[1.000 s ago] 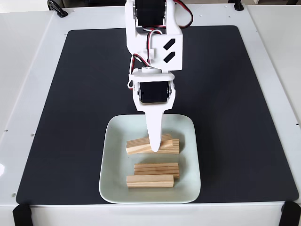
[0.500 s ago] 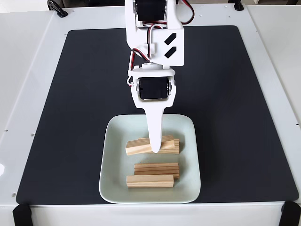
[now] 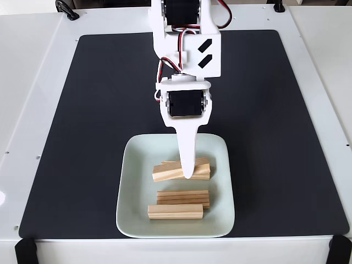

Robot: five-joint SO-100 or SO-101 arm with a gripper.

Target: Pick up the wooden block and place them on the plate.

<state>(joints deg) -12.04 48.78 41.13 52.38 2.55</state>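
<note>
In the fixed view the white two-finger gripper [image 3: 187,175] pointed down at a slant over the pale mint square ceramic plate [image 3: 132,209], its single visible finger hiding the middle of the upper light pine wooden blocks [image 3: 168,171], so I could not tell whether it was clenched or released. Those upper blocks lay overlapping near the plate's centre, and how many lay there was hard to make out. Two more blocks [image 3: 176,211] lay side by side, touching, toward the plate's near rim, and the plate sat on a black rectangular mat [image 3: 99,110] on the white table [image 3: 22,66].

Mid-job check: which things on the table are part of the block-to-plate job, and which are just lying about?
Job:
- wooden blocks, already on the plate
- plate
- gripper, tip at the top blocks

Lying about:
- black mat
- black clamps at the table corners
</note>
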